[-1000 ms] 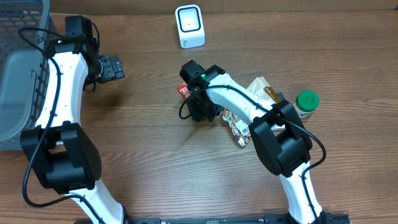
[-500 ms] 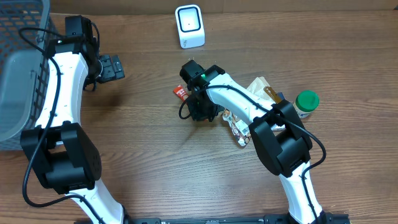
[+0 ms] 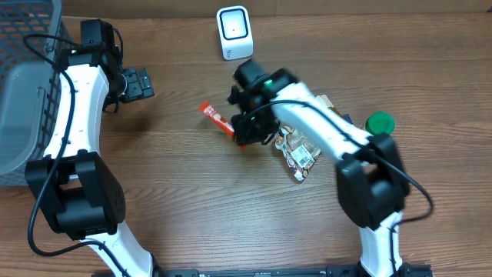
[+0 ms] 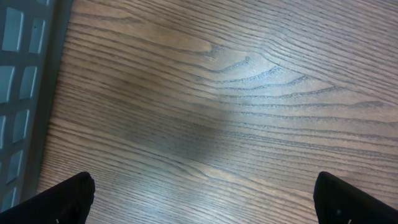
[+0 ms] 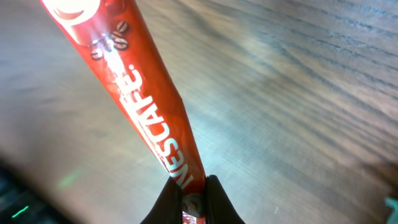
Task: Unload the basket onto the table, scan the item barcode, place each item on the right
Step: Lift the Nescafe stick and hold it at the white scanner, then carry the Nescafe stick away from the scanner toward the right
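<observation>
I see the right gripper (image 3: 244, 137) with its jaws clamped together on one end of the long red Nescafé stick sachet (image 3: 217, 118). The sachet points out to the left over the brown wooden table (image 3: 192, 208), near the white box-shaped scanner (image 3: 234, 32) but apart from it. The left gripper (image 3: 139, 83) hangs with its jaws wide apart over bare wood, beside the grey mesh basket (image 3: 23, 77).
</observation>
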Robot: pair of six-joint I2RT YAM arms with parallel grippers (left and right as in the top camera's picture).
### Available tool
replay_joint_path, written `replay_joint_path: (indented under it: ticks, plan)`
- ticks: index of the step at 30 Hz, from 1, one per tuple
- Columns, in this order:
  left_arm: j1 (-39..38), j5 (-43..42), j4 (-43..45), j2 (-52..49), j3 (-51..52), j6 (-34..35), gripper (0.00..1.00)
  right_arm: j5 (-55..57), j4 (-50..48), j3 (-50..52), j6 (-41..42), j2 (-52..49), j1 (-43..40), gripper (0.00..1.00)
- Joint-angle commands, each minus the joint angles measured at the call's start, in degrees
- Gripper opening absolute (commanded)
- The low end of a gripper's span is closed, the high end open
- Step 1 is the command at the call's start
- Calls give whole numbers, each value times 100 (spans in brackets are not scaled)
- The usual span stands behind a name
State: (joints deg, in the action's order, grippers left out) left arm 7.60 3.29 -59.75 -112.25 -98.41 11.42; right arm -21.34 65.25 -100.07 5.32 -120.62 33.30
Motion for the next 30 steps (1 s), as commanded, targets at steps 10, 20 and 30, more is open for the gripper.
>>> replay_joint_path:
  ticks: [10,20,30]
  plan:
    - [-11,28,4,-13,-111,-94,100,-5855,2251,-48,-4610,420,-1397,4]
    - [-11,28,4,-13,-111,-96,100,-6861,2859,-50,-5230,420,-1779,4]
    - [-11,28,4,-13,-111,-96,100,-6771,2566,-48,-5228,420,-1759,4]
